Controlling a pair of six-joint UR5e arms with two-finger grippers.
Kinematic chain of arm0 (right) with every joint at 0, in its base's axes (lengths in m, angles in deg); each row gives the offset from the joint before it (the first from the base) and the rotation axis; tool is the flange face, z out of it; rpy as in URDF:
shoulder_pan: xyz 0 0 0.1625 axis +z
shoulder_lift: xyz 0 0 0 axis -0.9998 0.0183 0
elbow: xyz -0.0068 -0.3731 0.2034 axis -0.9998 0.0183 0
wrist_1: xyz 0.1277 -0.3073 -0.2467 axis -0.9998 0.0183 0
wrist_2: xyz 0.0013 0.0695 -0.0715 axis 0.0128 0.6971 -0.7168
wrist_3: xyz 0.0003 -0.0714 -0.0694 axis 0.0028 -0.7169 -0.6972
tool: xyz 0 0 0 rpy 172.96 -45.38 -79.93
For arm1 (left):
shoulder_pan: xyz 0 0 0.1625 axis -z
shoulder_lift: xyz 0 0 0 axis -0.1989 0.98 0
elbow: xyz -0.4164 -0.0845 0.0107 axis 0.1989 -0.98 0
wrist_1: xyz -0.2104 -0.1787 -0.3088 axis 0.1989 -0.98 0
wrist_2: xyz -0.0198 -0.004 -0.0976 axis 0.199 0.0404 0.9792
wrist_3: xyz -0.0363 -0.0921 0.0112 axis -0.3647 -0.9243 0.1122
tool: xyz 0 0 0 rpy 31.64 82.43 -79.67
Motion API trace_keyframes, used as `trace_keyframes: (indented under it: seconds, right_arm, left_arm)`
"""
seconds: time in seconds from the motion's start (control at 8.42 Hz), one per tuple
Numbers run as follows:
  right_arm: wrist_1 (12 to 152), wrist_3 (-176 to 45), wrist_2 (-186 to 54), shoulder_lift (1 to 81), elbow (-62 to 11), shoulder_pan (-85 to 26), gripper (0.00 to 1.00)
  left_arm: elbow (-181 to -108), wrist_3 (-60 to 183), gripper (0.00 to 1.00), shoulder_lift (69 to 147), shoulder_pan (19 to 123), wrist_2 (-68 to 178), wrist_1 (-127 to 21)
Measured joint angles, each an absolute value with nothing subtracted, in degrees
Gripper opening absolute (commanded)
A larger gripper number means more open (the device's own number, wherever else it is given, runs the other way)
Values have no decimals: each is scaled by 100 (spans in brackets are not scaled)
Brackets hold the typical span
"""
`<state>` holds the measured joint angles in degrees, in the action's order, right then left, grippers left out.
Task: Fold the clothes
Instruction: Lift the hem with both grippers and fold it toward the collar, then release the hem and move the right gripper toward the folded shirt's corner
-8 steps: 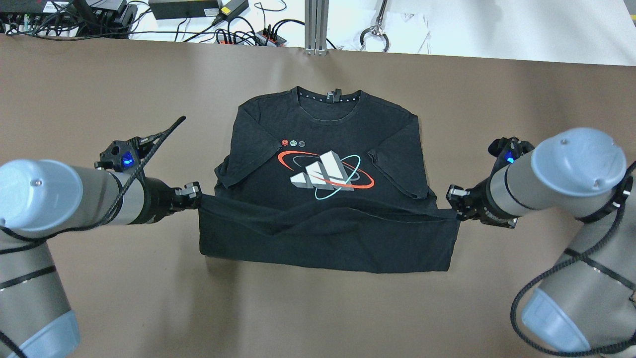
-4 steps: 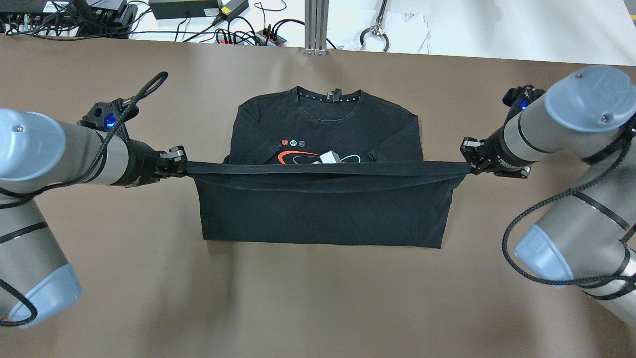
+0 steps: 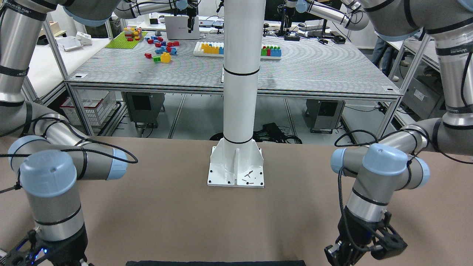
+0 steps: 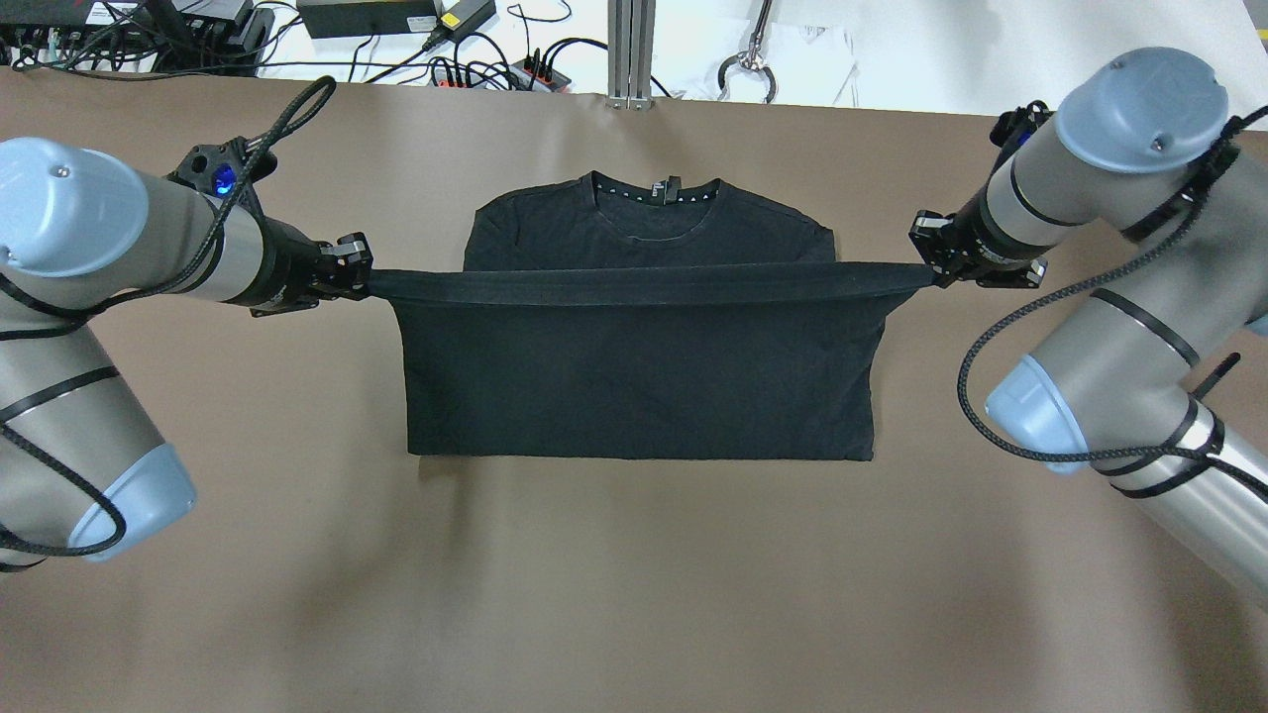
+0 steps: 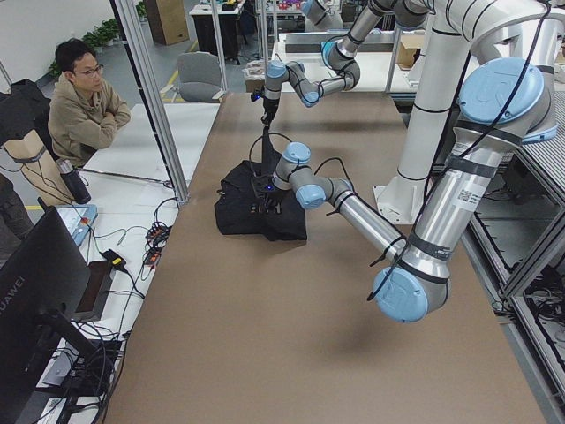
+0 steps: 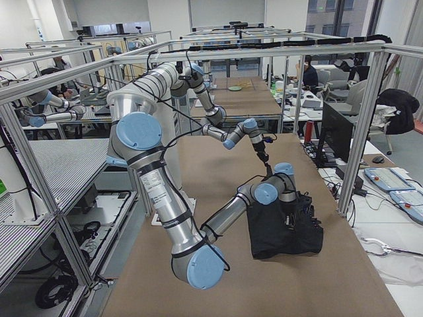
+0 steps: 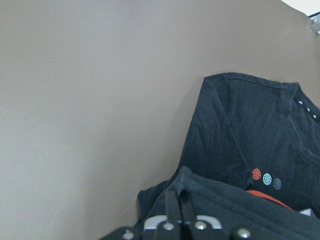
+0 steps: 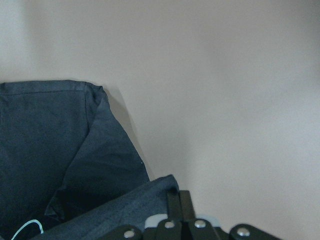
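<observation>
While both of my arms reach inward over the brown table (image 4: 634, 594), the black T-shirt (image 4: 634, 376) lies at the table's centre, with its collar toward the far edge. Its lower half is folded up over the chest, so plain black fabric faces upward and the fold line lies nearest my base. The hem (image 4: 644, 285) is stretched taut in a straight band between my two grippers, held off the shirt beneath. My left gripper (image 4: 366, 281) is clamped on the hem's left corner; the left wrist view shows its fingers (image 7: 172, 207) pinched together on the fabric. My right gripper (image 4: 930, 271) is clamped likewise on the right corner. The collar (image 4: 659, 194) lies uncovered beyond the band. Three small printed dots (image 7: 266, 178) show past the raised edge.
</observation>
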<state>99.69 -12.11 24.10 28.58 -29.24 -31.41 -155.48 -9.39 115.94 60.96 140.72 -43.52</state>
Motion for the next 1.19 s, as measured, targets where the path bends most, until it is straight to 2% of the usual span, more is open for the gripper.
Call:
trace_keyframes:
  seconds: [0.24,0.36,0.48,0.59,0.71,0.83,0.95,1.19]
  right_arm:
    - [9373,-1291,2379,2627,-2108,-3132,0]
    - [8990,-1299,2364,2539,-1682,-3130,9]
    - [8646,-1301,2317,2462,-1310,-3130,35]
    - [8408,-1289,2213,2304,-956,-3138,46]
    - [8217,-1261,2076,2100,-614,-3151,51]
    - [8009,-1214,1977,1915,-309,-3158,54]
    - [7840,-1104,1922,1792,-132,-3161,55]
    - [7708,-894,1843,1649,-22,-3164,58]
  left_arm:
    - [-14614,-891,0,11976,6164,14070,-4867]
    - [-14128,-884,0,12213,6196,14064,-5101]
    - [-13607,-879,10,12490,6221,14051,-5346]
    - [-13091,-875,33,12730,6257,14037,-5628]
    - [-12582,-872,47,12949,6307,14021,-5951]
    - [-12102,-870,52,13198,6354,14003,-6204]
    - [-11798,-870,61,13368,6410,13995,-6342]
    - [-11593,-870,63,13502,6544,13987,-6425]
